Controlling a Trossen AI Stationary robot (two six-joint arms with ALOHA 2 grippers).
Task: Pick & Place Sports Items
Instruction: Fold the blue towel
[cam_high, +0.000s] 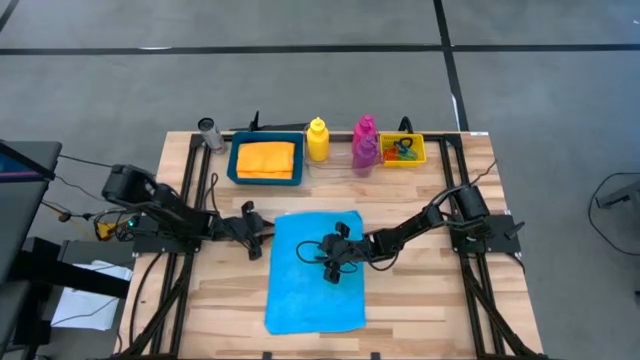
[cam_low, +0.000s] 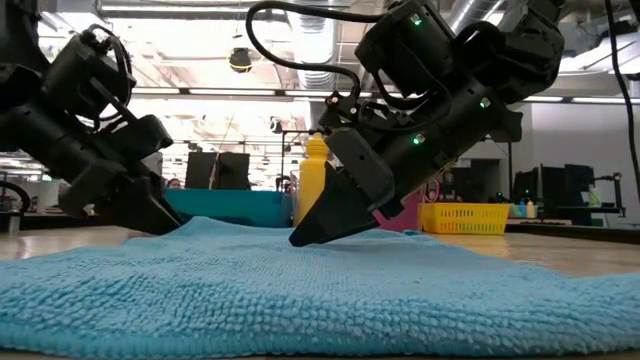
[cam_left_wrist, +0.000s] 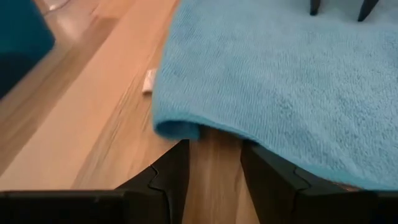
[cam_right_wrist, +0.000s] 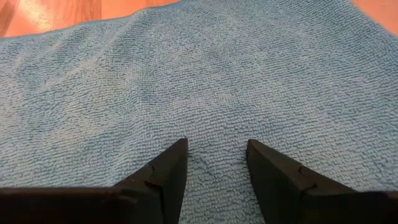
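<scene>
the cyan cloth (cam_high: 315, 270) lies flat mid-table. the right gripper (cam_right_wrist: 214, 163) hovers over its middle, jaws parted and empty; the left gripper (cam_left_wrist: 211, 163) waits parted at its edge, likely to pinch it. behind, the orange cloth (cam_high: 266, 158) fills the blue tray (cam_high: 234, 160); 3 bottles stand clear.

Wooden slat table (cam_high: 420, 300). Cyan cloth (cam_high: 305, 285) spread flat at centre. Along the far edge: grey cylinder (cam_high: 209, 131), blue tray (cam_high: 234, 160), yellow bottle (cam_high: 317, 140), magenta bottle (cam_high: 365, 140), purple bottle, yellow bin (cam_high: 416, 152).
</scene>
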